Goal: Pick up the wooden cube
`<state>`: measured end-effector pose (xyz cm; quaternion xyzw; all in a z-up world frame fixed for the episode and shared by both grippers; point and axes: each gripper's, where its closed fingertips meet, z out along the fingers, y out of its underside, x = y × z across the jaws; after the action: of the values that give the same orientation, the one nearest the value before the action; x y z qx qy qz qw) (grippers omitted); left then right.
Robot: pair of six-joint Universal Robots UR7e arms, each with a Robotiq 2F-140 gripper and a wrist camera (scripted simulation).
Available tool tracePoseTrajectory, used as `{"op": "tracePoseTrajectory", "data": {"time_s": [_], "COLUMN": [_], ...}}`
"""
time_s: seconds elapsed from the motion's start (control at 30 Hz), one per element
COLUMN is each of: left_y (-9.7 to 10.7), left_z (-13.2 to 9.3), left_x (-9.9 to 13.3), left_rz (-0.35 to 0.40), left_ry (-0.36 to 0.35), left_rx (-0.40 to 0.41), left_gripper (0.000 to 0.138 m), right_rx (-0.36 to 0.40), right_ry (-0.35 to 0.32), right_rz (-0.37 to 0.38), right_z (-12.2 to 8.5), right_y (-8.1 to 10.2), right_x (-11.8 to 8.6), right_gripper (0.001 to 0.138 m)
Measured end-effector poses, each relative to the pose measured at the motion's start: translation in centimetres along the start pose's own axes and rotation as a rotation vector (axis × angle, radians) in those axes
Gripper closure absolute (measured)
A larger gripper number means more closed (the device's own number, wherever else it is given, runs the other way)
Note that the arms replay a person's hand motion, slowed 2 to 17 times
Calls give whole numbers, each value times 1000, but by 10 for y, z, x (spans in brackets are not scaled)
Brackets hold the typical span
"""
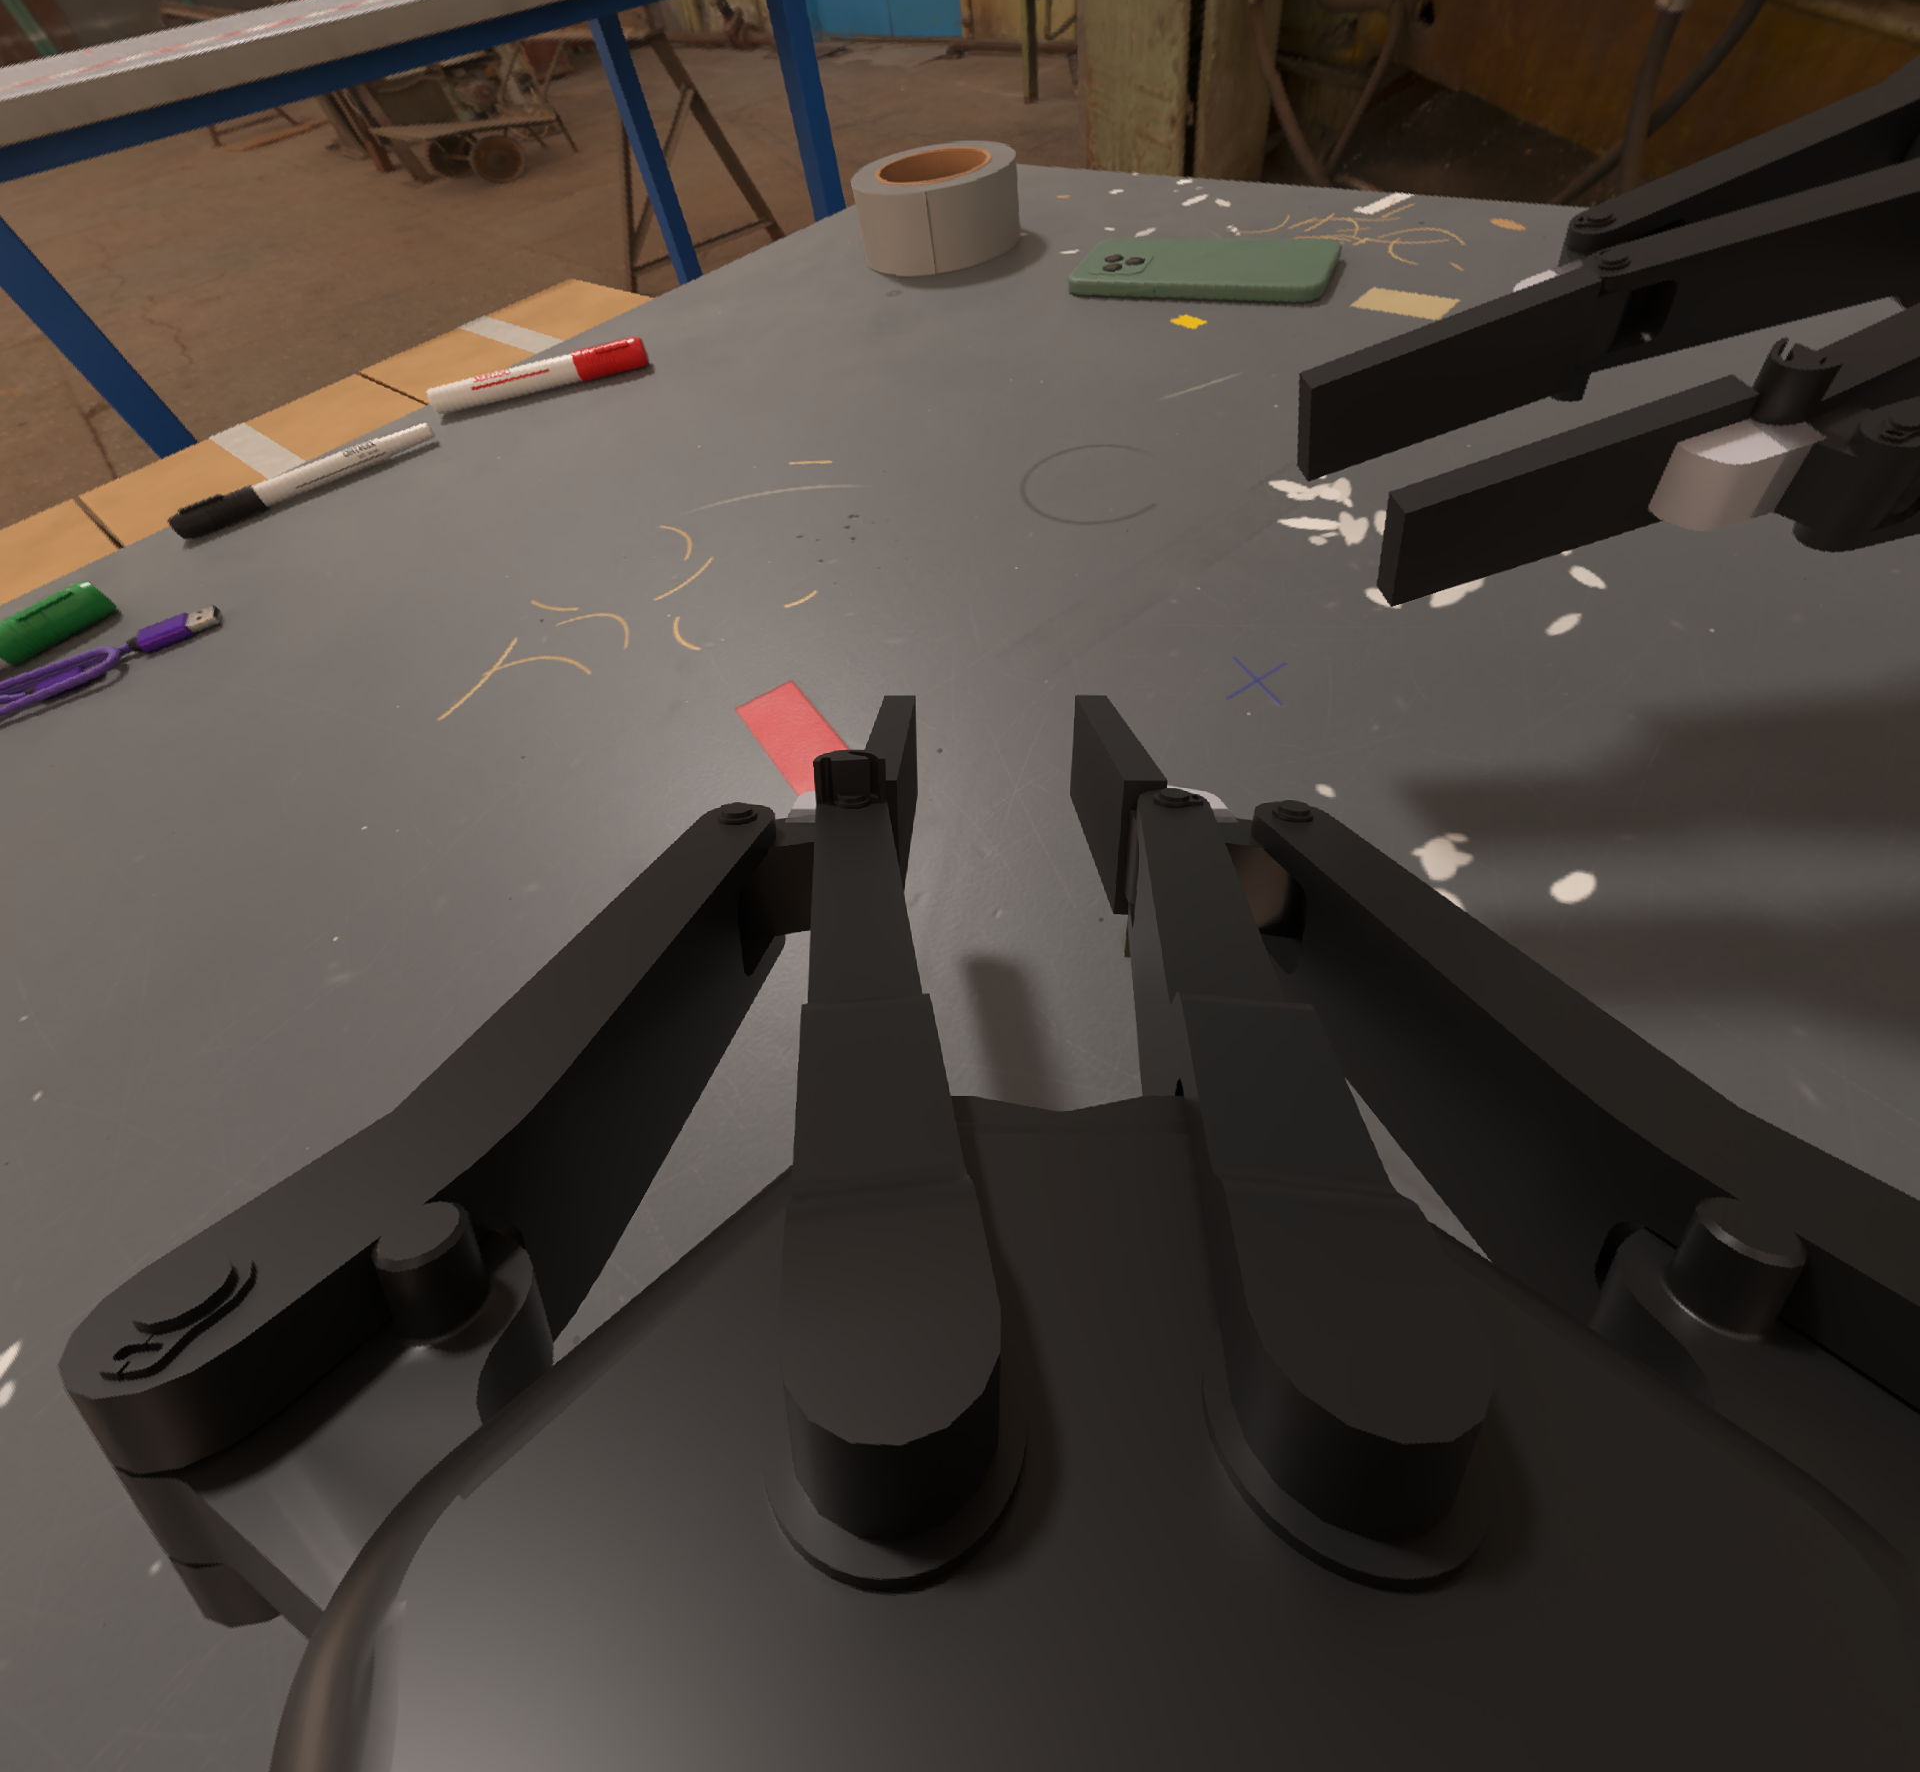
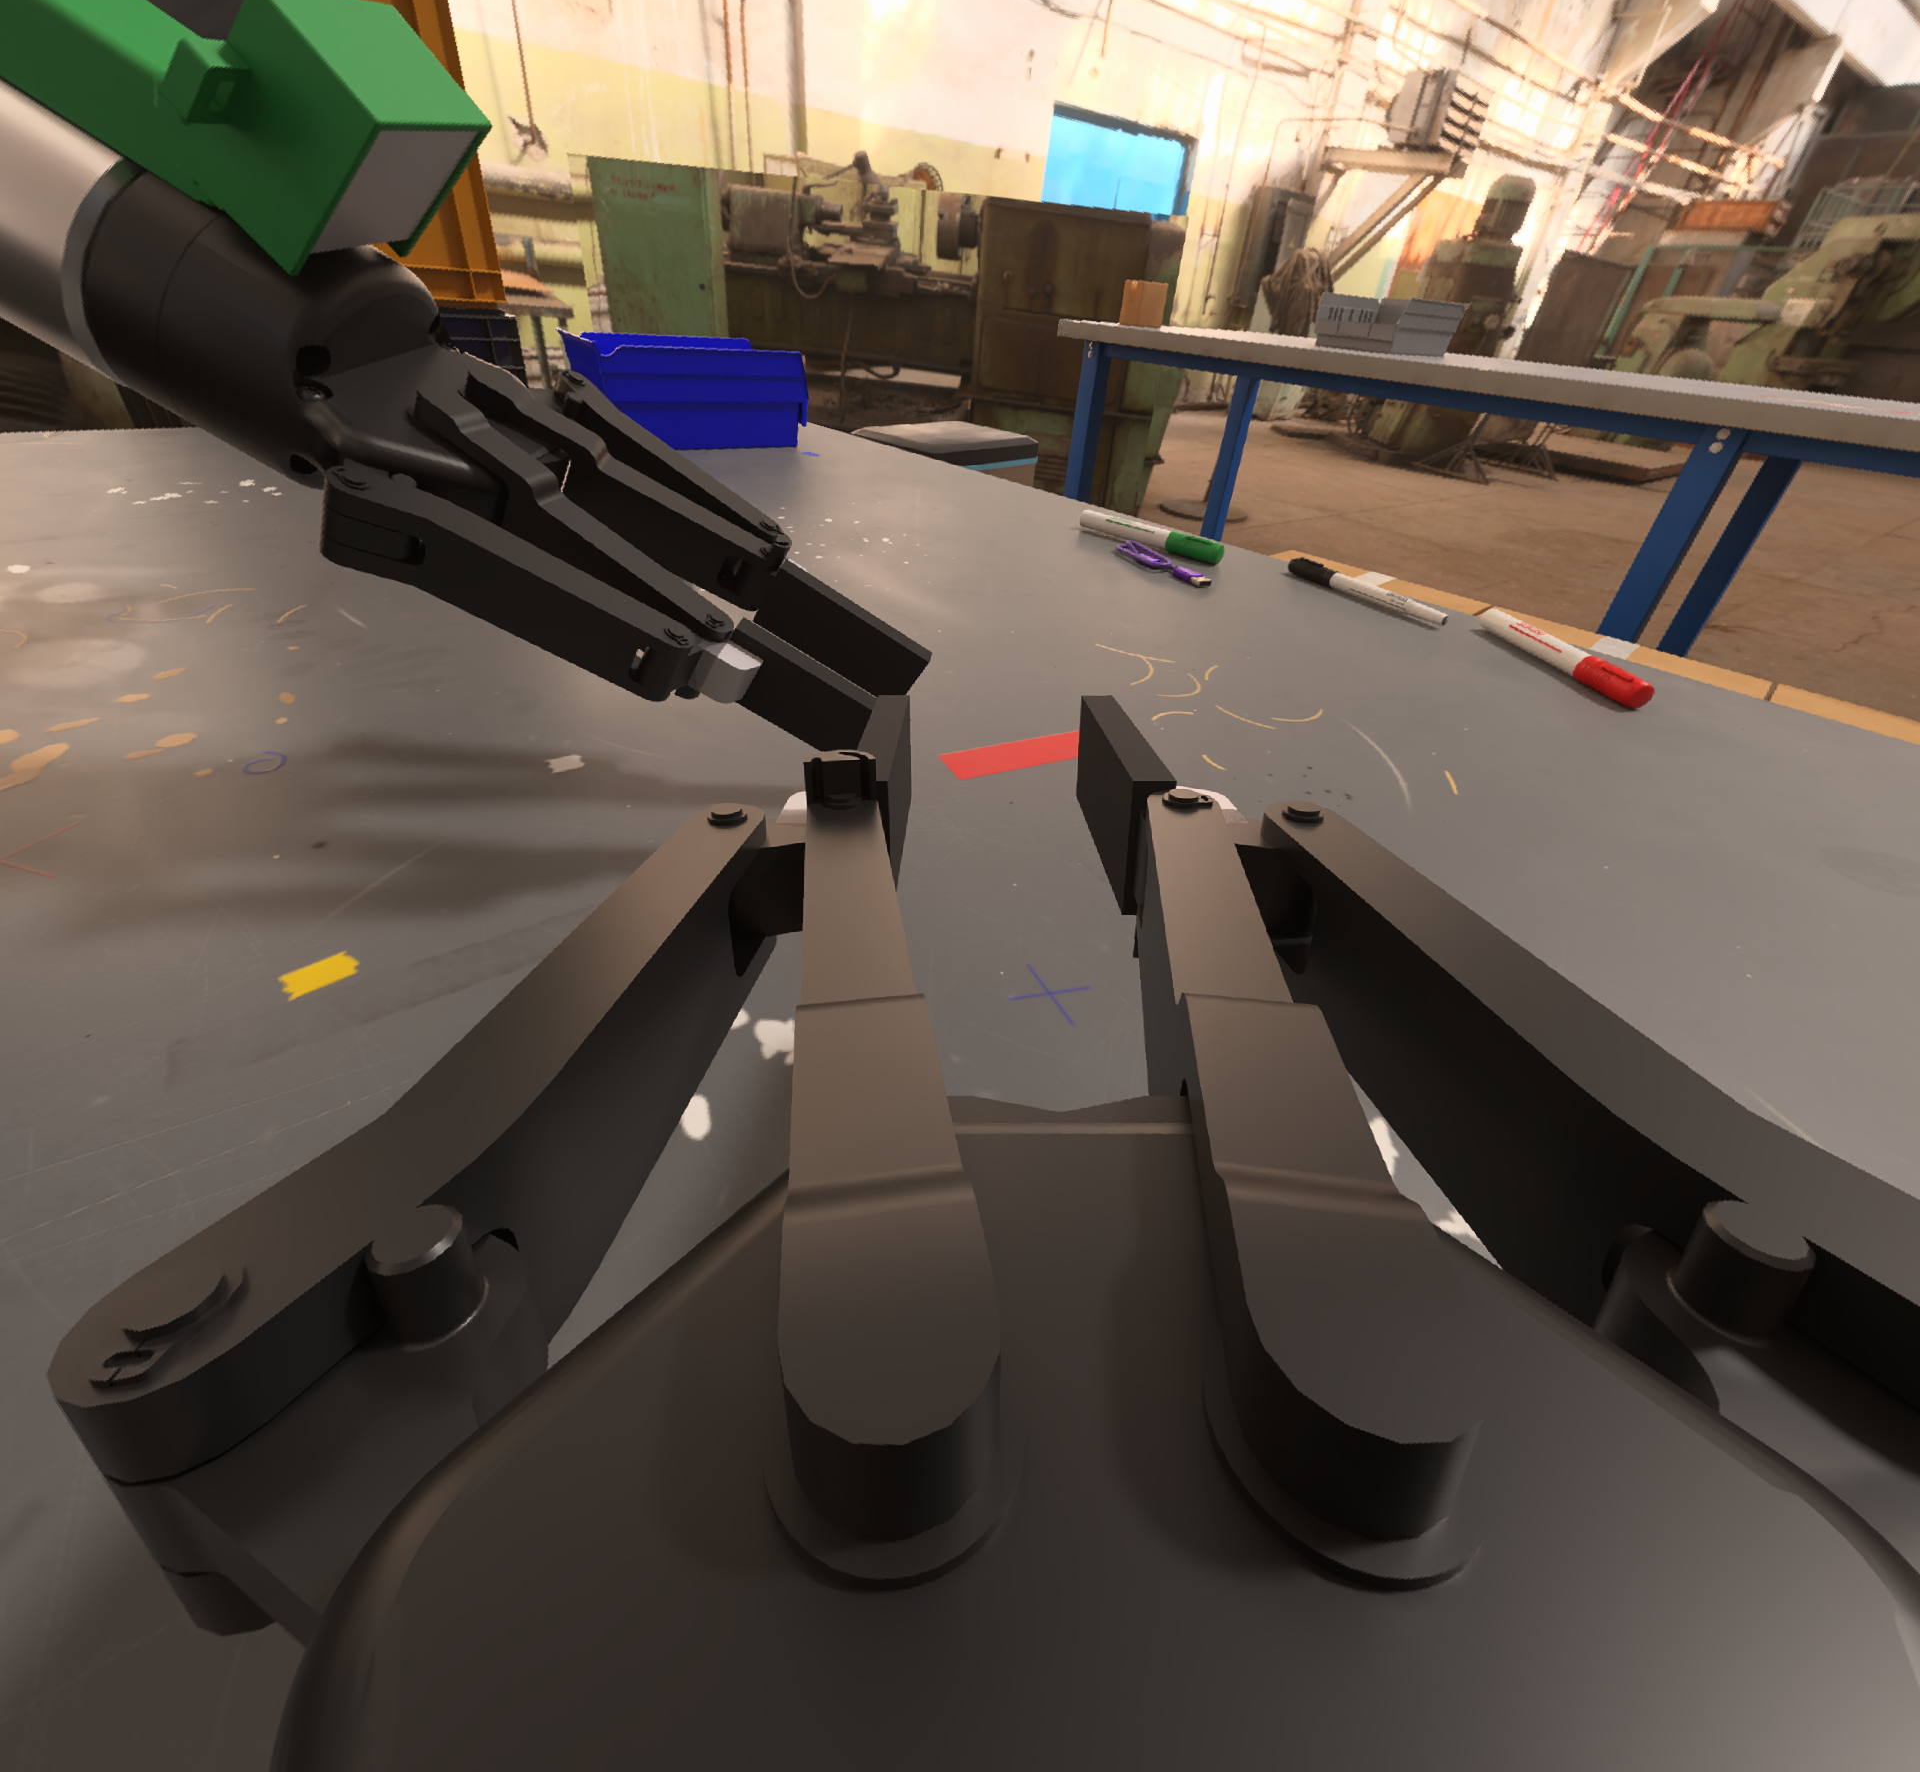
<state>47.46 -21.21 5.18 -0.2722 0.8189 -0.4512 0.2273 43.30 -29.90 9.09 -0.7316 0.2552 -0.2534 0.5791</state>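
With no wooden cube seen on the table (image 1: 935,891), both part-open, empty grippers (image 1: 994,735) (image 2: 994,735) are best kept raised for searching.

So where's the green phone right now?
In the left wrist view the phone lies flat at the table's far edge, right of the tape roll; the right wrist view doesn't show it.

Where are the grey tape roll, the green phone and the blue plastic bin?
Grey tape roll (image 1: 935,216), left wrist view, outer side wall.
Green phone (image 1: 1210,270), left wrist view, back.
Blue plastic bin (image 2: 717,397), right wrist view, front wall.
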Motion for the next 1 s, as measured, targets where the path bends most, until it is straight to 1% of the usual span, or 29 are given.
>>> {"op": "tracePoseTrajectory", "data": {"time_s": [0.1, 0.2, 0.37, 0.5, 0.63, 0.83, 0.93, 1.0], "left_y": [-3, -8, -21, -35, -49, -71, -77, -79], "left_z": [-5, -14, -34, -54, -79, -117, -134, -144], "left_x": [-4, -7, -10, -18, -31, -54, -69, -81], "left_rz": [-17, -46, -106, -156, -196, -222, -228, -231], "left_ry": [-22, -43, -60, -88, -130, -196, -239, -270], "left_rx": [17, 45, 106, 168, 236, 320, 334, 330], "left_gripper": [98, 98, 98, 98, 97, 97, 97, 97], "right_rx": [15, 34, 52, 57, 59, 70, 79, 89], "right_ry": [8, 18, 25, 23, 17, 19, 31, 47], "right_rz": [-7, -13, -11, -2, 9, 19, 20, 17], "right_z": [-1, -3, -5, -5, -5, -5, -6, -8], "right_y": [-2, -5, -7, -7, -7, -10, -12, -15], "right_x": [1, 1, 2, 3, 3, 4, 6, 8], "right_gripper": [96, 96, 97, 96, 95, 94, 95, 95]}}
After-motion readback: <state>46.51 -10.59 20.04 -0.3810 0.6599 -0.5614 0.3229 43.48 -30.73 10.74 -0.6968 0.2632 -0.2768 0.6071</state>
